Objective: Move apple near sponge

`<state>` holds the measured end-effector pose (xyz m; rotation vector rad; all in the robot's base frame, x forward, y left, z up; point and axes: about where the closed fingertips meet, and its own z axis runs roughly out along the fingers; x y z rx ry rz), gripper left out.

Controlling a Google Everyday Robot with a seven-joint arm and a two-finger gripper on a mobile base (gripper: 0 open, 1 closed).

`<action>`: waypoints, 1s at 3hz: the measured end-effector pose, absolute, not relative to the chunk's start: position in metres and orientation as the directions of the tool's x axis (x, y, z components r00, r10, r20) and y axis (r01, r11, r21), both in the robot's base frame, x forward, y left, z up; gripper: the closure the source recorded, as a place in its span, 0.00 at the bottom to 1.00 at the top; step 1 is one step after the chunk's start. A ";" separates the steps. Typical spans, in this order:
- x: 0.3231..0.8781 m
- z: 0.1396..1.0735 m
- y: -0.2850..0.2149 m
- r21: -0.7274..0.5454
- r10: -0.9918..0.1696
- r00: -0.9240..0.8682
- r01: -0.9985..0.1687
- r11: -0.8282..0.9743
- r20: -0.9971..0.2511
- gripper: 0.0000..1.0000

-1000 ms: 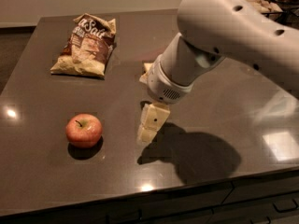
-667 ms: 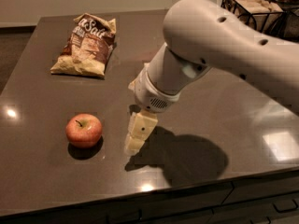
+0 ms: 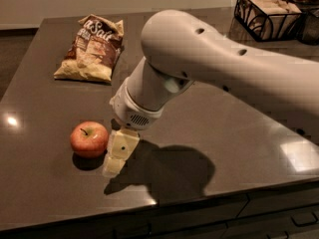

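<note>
Where the arm ends: claw (image 3: 118, 156), cream and blocky, angled down and toward the left of the view, its tip low over the table (image 3: 45, 193); whether it touches the surface cannot be told.
Claw state: open or closed cannot be told from this view.
Apple: (image 3: 89, 139) red with yellowish patches, short brown stem up, resting on the table just beside the claw on the view's left; touching or narrowly apart cannot be told.
Wrist: (image 3: 137, 111) pale round collar with a small grille, directly above the claw and above and right of the apple.
Arm: (image 3: 214, 59) large, smooth, off-white, reaching in from the right edge across the middle of the table.
Shadow: (image 3: 169, 171) dark patch on the table to the right of the claw, under the arm.
Chip bag: (image 3: 92, 49) brown and cream, lying flat near the far left of the table, well apart from the apple.
Wire basket: (image 3: 266, 14) black, at the far right corner, with pale contents.
Table: dark, glossy, with bright glints near the left and right edges.
</note>
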<state>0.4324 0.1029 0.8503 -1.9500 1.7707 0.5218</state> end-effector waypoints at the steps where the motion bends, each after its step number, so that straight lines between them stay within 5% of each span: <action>1: 0.435 0.848 0.121 -0.065 -0.815 0.107 -0.994 -0.084 -0.570 0.00; 2: 0.436 0.846 0.132 -0.048 -0.807 0.109 -0.994 -0.100 -0.581 0.00; 3: 0.438 0.845 0.137 -0.030 -0.802 0.107 -0.993 -0.111 -0.587 0.18</action>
